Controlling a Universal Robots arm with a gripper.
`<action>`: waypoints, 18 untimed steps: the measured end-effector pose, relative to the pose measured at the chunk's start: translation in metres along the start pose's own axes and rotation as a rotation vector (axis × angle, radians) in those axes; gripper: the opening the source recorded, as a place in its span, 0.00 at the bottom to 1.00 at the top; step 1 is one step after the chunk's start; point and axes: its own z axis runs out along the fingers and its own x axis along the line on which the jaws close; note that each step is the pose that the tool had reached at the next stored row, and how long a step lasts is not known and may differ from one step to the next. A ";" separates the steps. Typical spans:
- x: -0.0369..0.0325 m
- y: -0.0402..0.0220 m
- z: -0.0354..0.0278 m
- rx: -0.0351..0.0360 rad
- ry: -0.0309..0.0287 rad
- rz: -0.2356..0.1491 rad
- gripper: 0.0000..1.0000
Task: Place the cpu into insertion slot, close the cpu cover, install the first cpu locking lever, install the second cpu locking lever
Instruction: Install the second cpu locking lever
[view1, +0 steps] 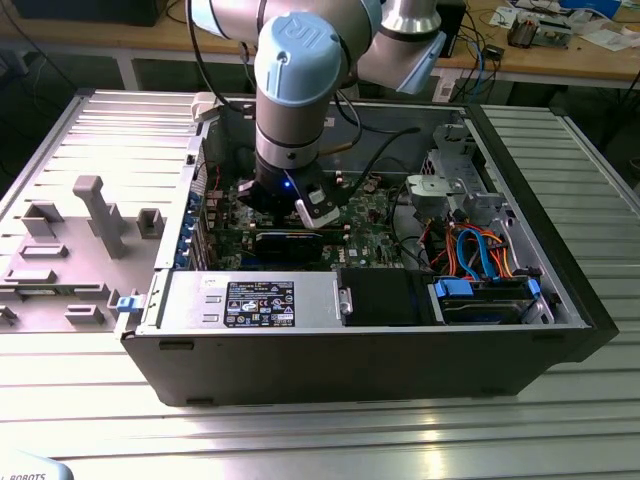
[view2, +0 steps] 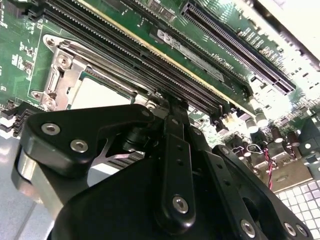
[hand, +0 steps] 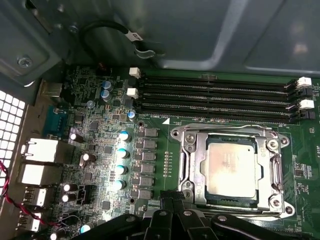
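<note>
1. Hovering inside the open black computer case (view1: 560, 330) on the ribbed metal tabletop (view1: 330, 440), arm low over the green motherboard (hand: 165, 150).
2. Black linkage end effector (hand: 172, 197) sits just beside the socket; closed, holding nothing.
3. Silver metal-rimmed insertion slot (hand: 187, 172) already holds the flat silver-grey cpu (hand: 231, 167).
4. Thin silver cpu cover (hand: 227, 134) looks down; likely lever stage, needing a fine sideways hook and push.

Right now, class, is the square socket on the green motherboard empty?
No: in the first wrist view the silver-grey square cpu lies inside the metal-rimmed insertion slot.
</note>
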 end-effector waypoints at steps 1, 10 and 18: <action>0.0001 0.0003 -0.0010 -0.0003 0.0007 0.000 0.11; 0.0011 0.0038 -0.0143 -0.0006 0.0080 0.002 0.11; 0.0011 0.0039 -0.0147 -0.0009 0.0087 0.002 0.11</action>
